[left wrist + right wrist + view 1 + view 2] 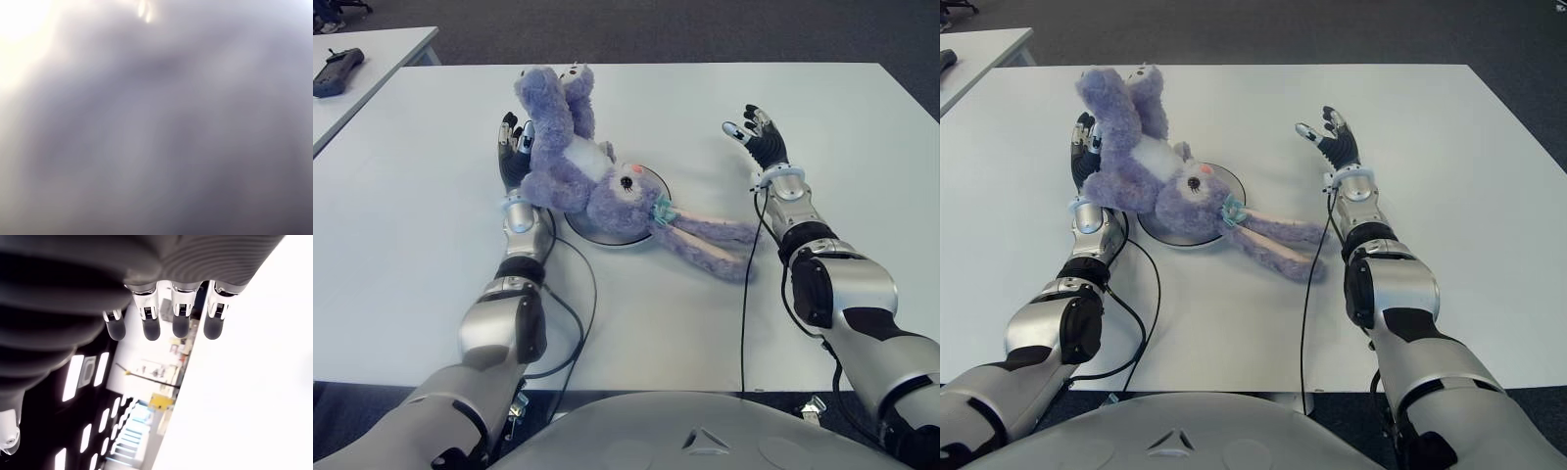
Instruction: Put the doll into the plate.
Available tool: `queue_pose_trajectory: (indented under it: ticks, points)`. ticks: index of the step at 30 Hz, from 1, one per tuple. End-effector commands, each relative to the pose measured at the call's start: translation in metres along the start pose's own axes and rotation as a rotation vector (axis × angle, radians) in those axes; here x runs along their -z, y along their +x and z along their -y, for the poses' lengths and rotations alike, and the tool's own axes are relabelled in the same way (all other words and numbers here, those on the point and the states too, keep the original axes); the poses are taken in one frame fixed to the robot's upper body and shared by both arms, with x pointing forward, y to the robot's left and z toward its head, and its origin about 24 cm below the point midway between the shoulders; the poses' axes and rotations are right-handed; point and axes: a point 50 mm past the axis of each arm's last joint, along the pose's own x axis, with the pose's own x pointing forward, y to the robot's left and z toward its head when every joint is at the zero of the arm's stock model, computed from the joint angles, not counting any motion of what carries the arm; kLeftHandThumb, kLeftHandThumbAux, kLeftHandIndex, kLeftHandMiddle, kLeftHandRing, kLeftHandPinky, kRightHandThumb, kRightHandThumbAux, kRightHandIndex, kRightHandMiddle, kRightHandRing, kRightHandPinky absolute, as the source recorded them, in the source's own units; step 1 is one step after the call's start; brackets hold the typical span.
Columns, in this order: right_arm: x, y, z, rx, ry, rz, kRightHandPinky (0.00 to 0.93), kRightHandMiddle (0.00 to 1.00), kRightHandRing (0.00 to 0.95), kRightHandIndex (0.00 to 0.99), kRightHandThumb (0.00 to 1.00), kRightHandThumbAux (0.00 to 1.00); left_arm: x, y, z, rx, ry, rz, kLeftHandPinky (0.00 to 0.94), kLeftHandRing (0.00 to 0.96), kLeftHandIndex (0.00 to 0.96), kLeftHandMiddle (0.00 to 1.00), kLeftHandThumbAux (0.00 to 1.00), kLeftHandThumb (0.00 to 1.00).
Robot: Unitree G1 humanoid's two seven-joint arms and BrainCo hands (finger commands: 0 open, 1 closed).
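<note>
Lying across the plate [651, 181], the doll [582, 162] presses against my left hand [514, 152]; whether those fingers grip it, I cannot tell. My right hand [759, 137] hovers apart, fingers spread, empty.

No text, label, brand, number or sign can be read anywhere in these views. The fluffy purple plush rabbit doll [576, 166], the round grey plate [651, 182] under it and the white table [862, 147] carry no lettering that shows. The dark handheld device [335, 70] on the neighbouring table is too small to make out any marking, and the left wrist view is only a blur.
</note>
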Motion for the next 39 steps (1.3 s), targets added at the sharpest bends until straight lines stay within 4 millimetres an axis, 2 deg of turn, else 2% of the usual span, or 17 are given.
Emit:
queue_pose_trajectory:
  ticks: [1,9,23,39]
  points:
    - [0.022,-0.007,0.008,0.017,0.071,-0.121,0.029,0.014,0.008,0.016,0.0,0.551,0.113,-0.127,-0.026,-0.107,-0.013,-0.526,0.0,0.0,0.0,0.0,0.356,0.0]
    - [0.037,-0.016,-0.002,0.007,0.095,-0.149,0.033,0.02,0.012,0.023,0.0,0.559,0.113,-0.127,-0.027,-0.116,-0.017,-0.536,0.0,0.0,0.0,0.0,0.369,0.0]
    - [0.057,-0.029,-0.044,-0.01,0.226,-0.256,0.009,0.042,0.019,0.049,0.0,0.577,0.113,-0.127,-0.026,-0.118,-0.049,-0.525,0.0,0.0,0.0,0.001,0.346,0.0]
    - [0.072,-0.045,-0.078,-0.026,0.369,-0.315,0.017,0.045,0.022,0.061,0.0,0.607,0.112,-0.128,-0.028,-0.108,-0.038,-0.504,0.0,0.0,0.0,0.001,0.338,0.0]
